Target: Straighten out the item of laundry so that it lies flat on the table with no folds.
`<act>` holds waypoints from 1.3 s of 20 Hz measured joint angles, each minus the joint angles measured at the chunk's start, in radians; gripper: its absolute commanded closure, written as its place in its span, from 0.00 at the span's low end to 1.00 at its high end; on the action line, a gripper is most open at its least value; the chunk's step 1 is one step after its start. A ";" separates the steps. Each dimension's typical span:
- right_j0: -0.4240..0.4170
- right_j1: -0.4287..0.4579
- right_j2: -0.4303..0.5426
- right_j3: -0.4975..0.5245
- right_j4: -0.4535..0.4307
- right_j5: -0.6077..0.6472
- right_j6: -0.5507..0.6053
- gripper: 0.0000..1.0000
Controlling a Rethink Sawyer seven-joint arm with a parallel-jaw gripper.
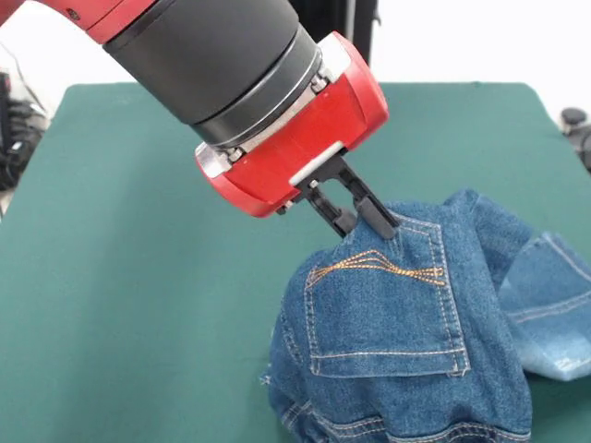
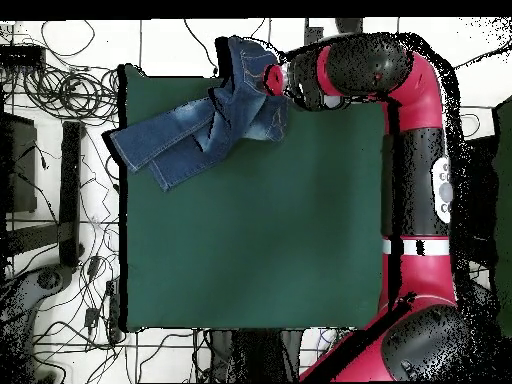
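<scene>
light: bright, even, from above | shadows: soft, faint beneath the arm [image 1: 231, 65] on the table [image 1: 138, 277] | glare: white surroundings washed out | focus: front view sharp, near jeans [image 1: 406, 341] slightly soft

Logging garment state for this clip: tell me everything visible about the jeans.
The jeans are small, blue denim with faded patches, pale seams and orange stitching on a back pocket. They are bunched and lifted at the pocket's top edge, where the gripper is shut on the cloth. From overhead they lie at a corner of the table, legs spread toward the edge and partly hanging past it, not flat.
</scene>
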 measured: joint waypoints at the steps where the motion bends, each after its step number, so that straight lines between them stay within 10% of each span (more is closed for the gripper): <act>1: -0.001 -0.004 -0.005 0.003 0.000 -0.001 0.000 1.00; 26: -0.106 -0.120 -0.123 0.092 0.053 -0.029 0.000 1.00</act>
